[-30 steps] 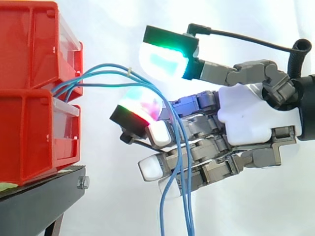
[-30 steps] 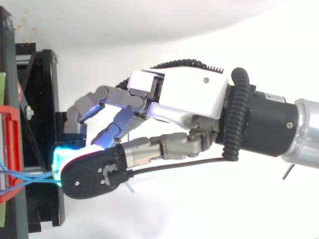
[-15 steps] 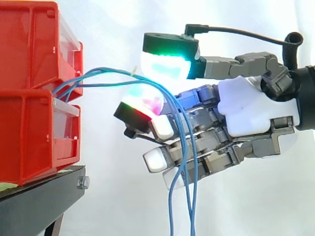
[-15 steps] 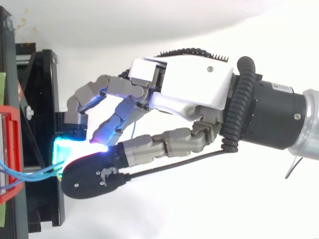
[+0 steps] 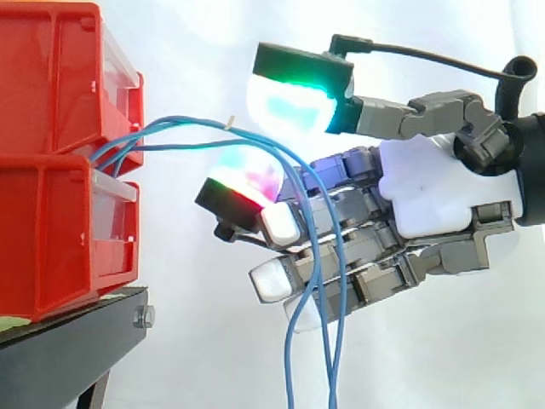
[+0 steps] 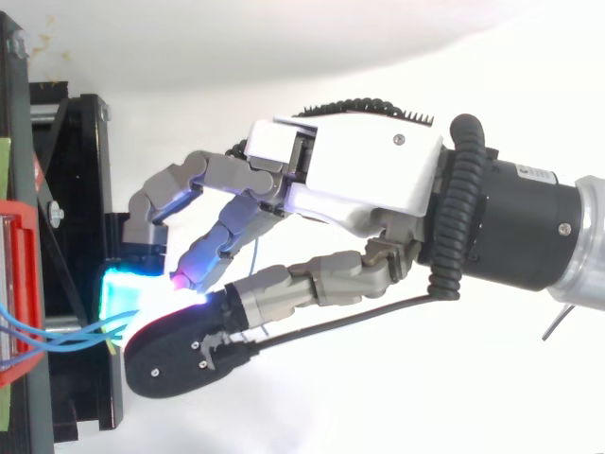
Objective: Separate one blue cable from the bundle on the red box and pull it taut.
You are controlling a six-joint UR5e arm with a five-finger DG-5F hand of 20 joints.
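Hand open at the blue cable bundle, nothing pinched yet.

Blue cables [image 5: 183,122] leave the red bins [image 5: 51,170] on the black stand [image 5: 68,349], arch rightward, then drape down over the hand's [image 5: 434,196] lower fingers & hang slack. Thumb pad [image 5: 291,100] sits just above the arch, red-glowing pad [image 5: 243,189] below it; strands run thru the gap btw them, ungripped. To do this well, imo: work one pad under a single strand right of the small pale tie [image 5: 230,124], where strands spread. Close thumb on that one only, check the rest drop free, then draw straight away from the bins, slowly, till the slack's gone.
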